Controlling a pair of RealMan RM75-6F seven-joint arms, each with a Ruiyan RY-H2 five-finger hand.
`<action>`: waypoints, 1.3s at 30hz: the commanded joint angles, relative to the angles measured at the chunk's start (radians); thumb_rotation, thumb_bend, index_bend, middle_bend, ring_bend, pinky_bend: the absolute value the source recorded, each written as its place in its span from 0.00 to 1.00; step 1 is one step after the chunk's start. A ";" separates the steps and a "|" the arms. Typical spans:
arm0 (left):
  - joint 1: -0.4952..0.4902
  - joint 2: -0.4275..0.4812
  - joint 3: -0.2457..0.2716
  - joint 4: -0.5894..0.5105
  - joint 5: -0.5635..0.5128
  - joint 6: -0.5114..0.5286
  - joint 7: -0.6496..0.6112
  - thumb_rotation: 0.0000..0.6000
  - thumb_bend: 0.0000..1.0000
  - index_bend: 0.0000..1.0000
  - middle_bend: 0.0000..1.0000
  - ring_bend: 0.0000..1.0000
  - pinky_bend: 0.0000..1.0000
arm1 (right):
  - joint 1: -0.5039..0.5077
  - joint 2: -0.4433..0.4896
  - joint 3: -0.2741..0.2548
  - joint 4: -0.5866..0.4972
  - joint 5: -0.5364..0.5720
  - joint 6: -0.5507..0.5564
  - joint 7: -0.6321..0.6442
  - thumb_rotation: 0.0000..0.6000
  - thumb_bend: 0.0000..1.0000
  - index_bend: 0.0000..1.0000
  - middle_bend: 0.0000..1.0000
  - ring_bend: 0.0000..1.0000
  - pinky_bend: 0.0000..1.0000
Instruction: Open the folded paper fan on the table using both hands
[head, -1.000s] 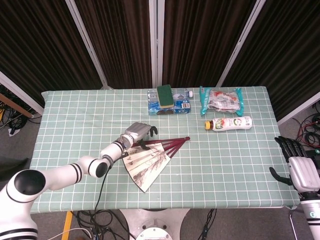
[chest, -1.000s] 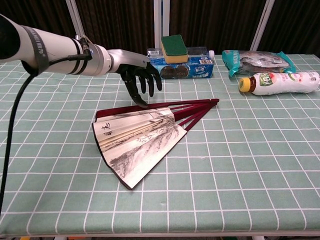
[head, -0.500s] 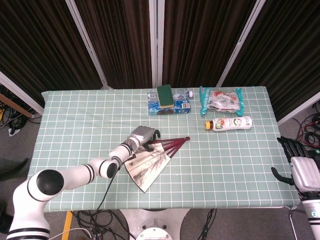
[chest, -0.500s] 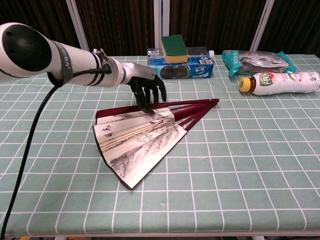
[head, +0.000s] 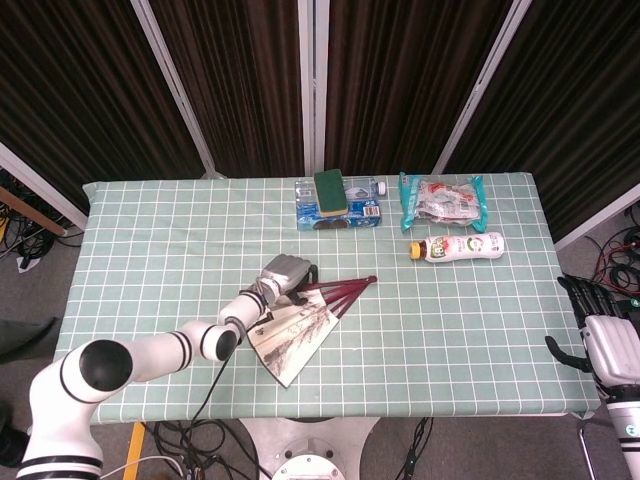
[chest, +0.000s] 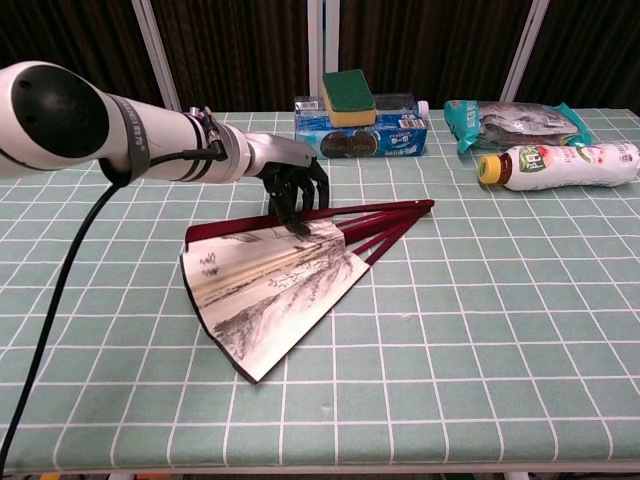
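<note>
A paper fan (head: 292, 340) (chest: 270, 290) with dark red ribs lies partly spread on the green checked table (head: 150, 230), its pivot end pointing right. My left hand (head: 283, 274) (chest: 290, 185) is at the fan's far top edge. Its fingers (chest: 296, 212) bend down and with the thumb they grip the top rib where the paper begins. My right hand (head: 607, 340) hangs off the table's right edge with its fingers spread and nothing in it. The chest view does not show that hand.
At the back of the table a green sponge (head: 329, 190) (chest: 348, 95) sits on a blue cookie packet (head: 350, 212) (chest: 365, 138). To the right of them lie a teal snack bag (head: 441, 198) (chest: 520, 120) and a bottle (head: 456, 246) (chest: 560, 165) on its side.
My left hand came down and slightly right until its thumb and fingers closed around the fan's top rib. The fan has slid a little toward the left and the near edge. The right hand stayed put.
</note>
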 joint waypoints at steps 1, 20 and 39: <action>0.007 0.005 0.004 -0.014 0.001 0.024 0.010 1.00 0.31 0.43 0.53 0.52 0.53 | -0.001 0.000 0.000 0.001 -0.002 0.002 0.002 1.00 0.23 0.07 0.04 0.00 0.00; 0.134 0.135 -0.029 -0.186 -0.049 0.129 -0.049 1.00 0.38 0.53 0.63 0.63 0.67 | 0.001 -0.003 -0.003 0.001 -0.027 0.008 0.021 1.00 0.23 0.07 0.04 0.00 0.00; 0.470 0.447 -0.113 -0.705 0.509 0.558 -0.273 1.00 0.42 0.60 0.72 0.75 0.83 | 0.249 0.003 -0.059 0.006 -0.240 -0.283 0.530 1.00 0.27 0.11 0.11 0.00 0.00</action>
